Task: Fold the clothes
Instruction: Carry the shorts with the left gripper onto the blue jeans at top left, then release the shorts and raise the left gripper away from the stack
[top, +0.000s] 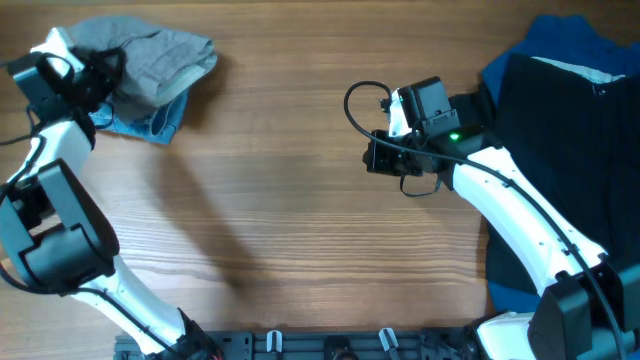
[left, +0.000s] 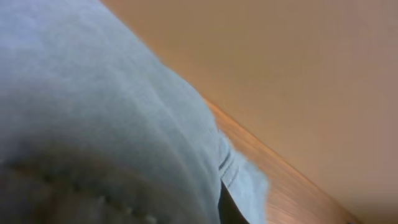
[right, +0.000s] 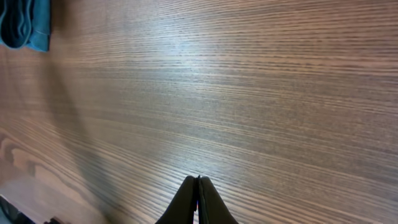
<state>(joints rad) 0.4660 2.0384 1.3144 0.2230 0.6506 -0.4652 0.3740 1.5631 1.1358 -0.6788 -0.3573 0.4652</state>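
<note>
Overhead, the left end effector (top: 98, 70) is being shown at the far left corner of the desk (top: 300, 230), right against the edge of the grey shorts (top: 155, 58). The shorts are being seen there as a crumpled heap, partly laid over a small light-blue denim piece (top: 150, 122) whose edge is showing beneath them on the near side. In the left wrist view the frame is being filled by blurred grey fabric (left: 93, 112), with a strip of desk (left: 292, 186) beyond it. Its fingers are being hidden by the cloth, so whether they are apart or clamped on the shorts cannot be told.

The right end effector (top: 372, 158) is being held over bare wood near the middle of the desk, well apart from the shorts. In the right wrist view its two fingers are being pressed together at the tips (right: 199, 180), with nothing between them. Wood grain (right: 249, 93) and a corner of blue cloth (right: 25, 25) at the upper left are being shown there.

At the right edge, a black garment (top: 560, 130) is being seen spread over a royal-blue garment (top: 560, 35).
</note>
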